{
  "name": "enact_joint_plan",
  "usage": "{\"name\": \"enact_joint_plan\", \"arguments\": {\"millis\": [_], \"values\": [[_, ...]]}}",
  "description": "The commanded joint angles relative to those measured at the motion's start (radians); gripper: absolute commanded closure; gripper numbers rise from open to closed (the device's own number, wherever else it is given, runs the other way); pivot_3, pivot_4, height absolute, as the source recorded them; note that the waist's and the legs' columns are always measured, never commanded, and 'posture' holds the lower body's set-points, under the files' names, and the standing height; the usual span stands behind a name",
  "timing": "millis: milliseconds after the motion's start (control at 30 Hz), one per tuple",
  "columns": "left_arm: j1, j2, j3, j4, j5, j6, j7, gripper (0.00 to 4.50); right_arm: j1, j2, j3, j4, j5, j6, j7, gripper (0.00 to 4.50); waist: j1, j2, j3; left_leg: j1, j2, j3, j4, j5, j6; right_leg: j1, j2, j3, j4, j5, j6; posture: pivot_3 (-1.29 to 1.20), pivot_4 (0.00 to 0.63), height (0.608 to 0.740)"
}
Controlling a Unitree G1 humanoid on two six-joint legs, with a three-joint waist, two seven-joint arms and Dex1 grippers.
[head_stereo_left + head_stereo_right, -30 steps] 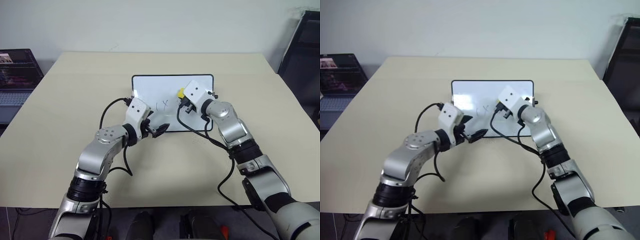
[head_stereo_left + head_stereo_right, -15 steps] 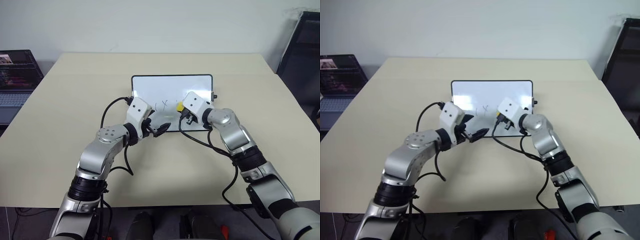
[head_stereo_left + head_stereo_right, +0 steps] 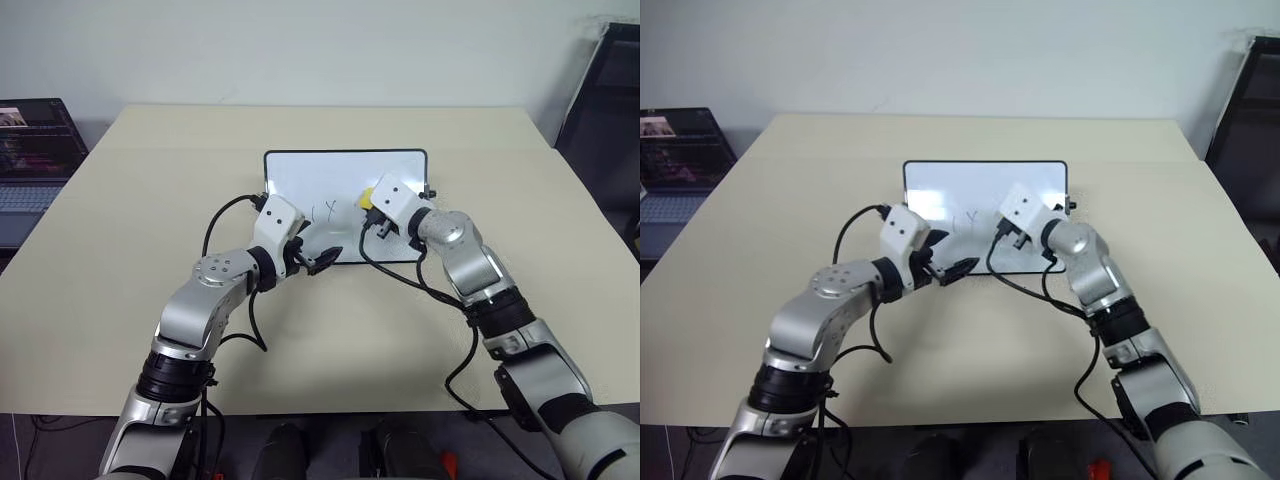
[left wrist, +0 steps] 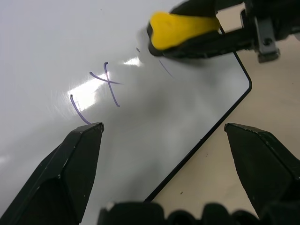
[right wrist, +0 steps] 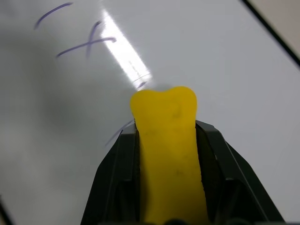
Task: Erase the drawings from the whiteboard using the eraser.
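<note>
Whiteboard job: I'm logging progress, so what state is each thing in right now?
whiteboard: flat on the table, partly wiped.
drawings: a few strokes still on it.
eraser: clamped, tip at the board.
right gripper: shut on the eraser.
left gripper: open at the board's near edge.

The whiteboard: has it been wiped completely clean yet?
No, the whiteboard has marker strokes on it, beside the eraser.

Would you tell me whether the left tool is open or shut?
Open: the left tool has its two black fingers wide apart over the whiteboard, holding nothing.
</note>
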Motion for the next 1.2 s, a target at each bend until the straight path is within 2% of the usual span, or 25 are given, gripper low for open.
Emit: {"name": "enact_joint_plan", "arguments": {"millis": [33,100,333,567,700,1200], "values": [[0.0,-0.002,0.008,-0.019,0.001,-0.017,-0.002,0.0,0.037,-0.027,0.037,-0.03,-0.004,0.058,0.068,3.25,0.0,0.0,0.0,0.0,0.0,0.0,0.0,0.0,0.0,0.0,0.0,0.0,0.0,0.0,0.0,0.0,0.15,0.74],[0.0,-0.002,0.009,-0.018,0.001,-0.018,-0.003,0.0,0.037,-0.022,0.037,-0.04,-0.006,0.056,0.064,3.25,-0.002,0.0,0.0,0.0,0.0,0.0,0.0,0.0,0.0,0.0,0.0,0.0,0.001,0.0,0.0,0.0,0.15,0.74],[0.005,0.0,0.01,-0.025,0.001,-0.014,-0.003,0.0,-0.051,0.035,-0.027,0.021,0.0,-0.069,-0.089,3.25,-0.006,0.0,0.0,0.001,0.0,0.001,0.0,0.0,0.0,-0.001,0.0,0.001,0.002,0.0,0.0,0.0,0.15,0.74],[0.005,-0.002,0.011,-0.029,0.001,-0.007,0.002,0.0,-0.099,0.065,0.007,0.112,-0.016,-0.158,-0.111,3.25,-0.002,0.0,0.0,-0.002,0.001,0.0,-0.002,0.0,-0.001,-0.001,0.0,0.0,-0.003,0.0,0.0,0.0,0.15,0.74],[0.009,-0.001,0.014,-0.035,0.0,-0.005,0.005,0.0,-0.082,0.043,0.027,0.13,-0.032,-0.129,-0.063,3.25,-0.001,0.0,0.0,-0.003,0.001,0.0,-0.002,0.0,-0.001,-0.001,0.0,0.0,-0.006,0.0,0.0,0.0,0.15,0.74],[0.011,-0.008,0.014,-0.029,-0.003,-0.008,0.013,0.0,-0.002,0.02,0.029,-0.002,-0.012,0.012,0.053,3.25,0.001,0.0,0.0,-0.002,0.0,-0.001,-0.001,0.0,0.0,0.0,0.0,-0.001,-0.004,0.0,0.0,0.0,0.15,0.74]]}}
